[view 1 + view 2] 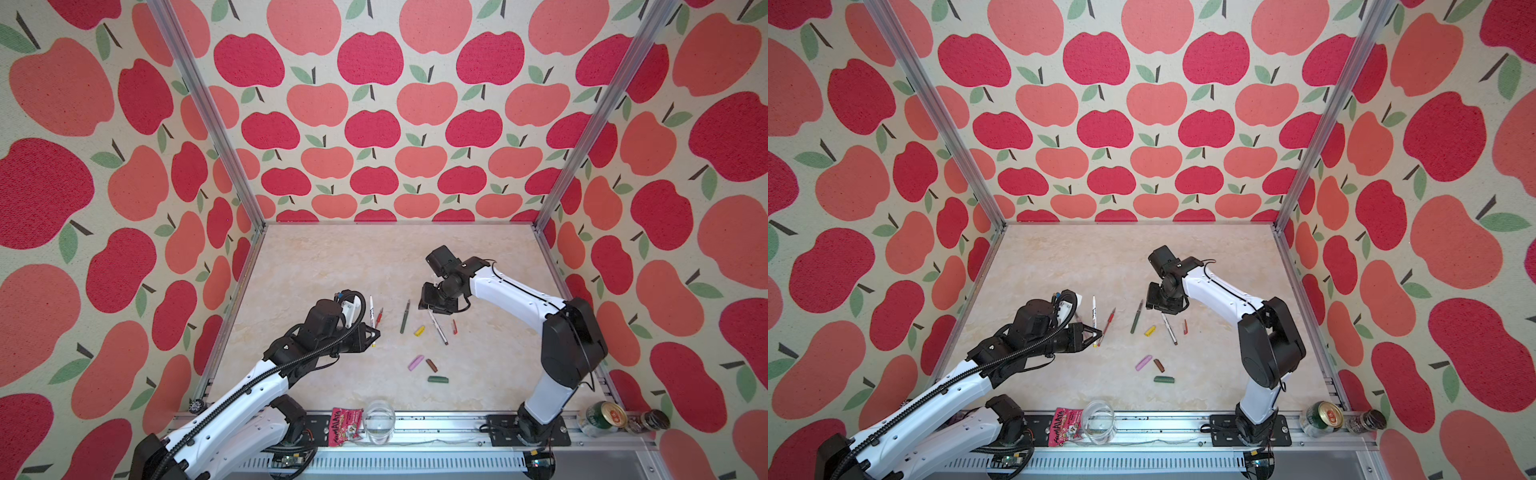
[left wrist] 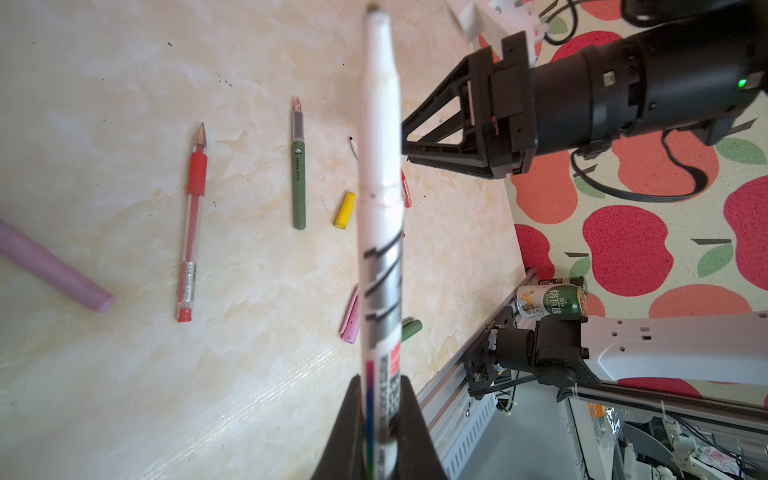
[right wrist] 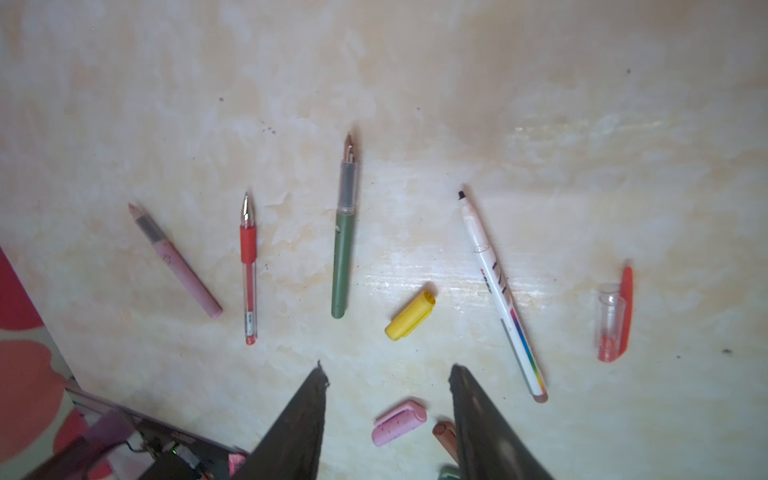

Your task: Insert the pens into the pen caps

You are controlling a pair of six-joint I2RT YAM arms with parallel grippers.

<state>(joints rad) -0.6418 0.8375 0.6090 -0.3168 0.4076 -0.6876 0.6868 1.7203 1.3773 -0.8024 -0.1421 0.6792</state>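
My left gripper [image 2: 381,379] is shut on a white-barrelled pen [image 2: 380,199], whose barrel juts out past the fingers; both top views show this pen [image 1: 371,312] at the gripper's tip [image 1: 375,334]. On the table lie a lilac-pink pen [image 3: 174,259], a red pen [image 1: 379,316], a dark green pen [image 1: 405,316] and a second white pen [image 1: 438,328]. The caps lie loose: yellow [image 1: 419,331], red [image 1: 454,327], pink [image 1: 415,362], brown [image 1: 432,365] and dark green [image 1: 438,379]. My right gripper [image 3: 386,372] hangs open and empty above the table near the second white pen.
On the front rail stand a clear glass [image 1: 379,419], a pink snack packet [image 1: 345,426], a green can [image 1: 602,417] and a dark jar [image 1: 652,420]. Aluminium posts and apple-print walls close in the left, right and back of the marble table [image 1: 332,266].
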